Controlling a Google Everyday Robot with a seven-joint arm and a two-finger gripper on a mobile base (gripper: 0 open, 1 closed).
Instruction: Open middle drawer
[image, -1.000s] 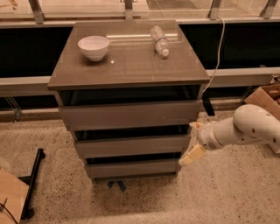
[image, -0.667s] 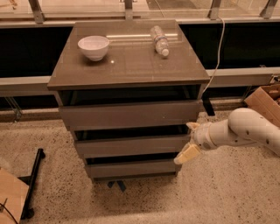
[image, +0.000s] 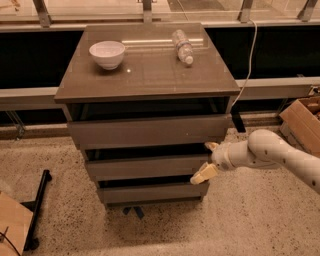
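1. Pale end effector (image: 208, 160) sat at the R end of the middle drawer (image: 145, 167), fingers spread wide: one by the front's top edge, one at its lower corner.
2. Drawer front ran left from the end effector, betw. two similar fronts; contact w/ it likely, but not clear.
3. On the bench (image: 150, 75), well above: bowl (image: 107, 53) up-left, bottle (image: 183, 46) on its side, slightly left.

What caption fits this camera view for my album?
Robot's open tool at the right end of the middle drawer; bowl and bottle rest on the cabinet top.
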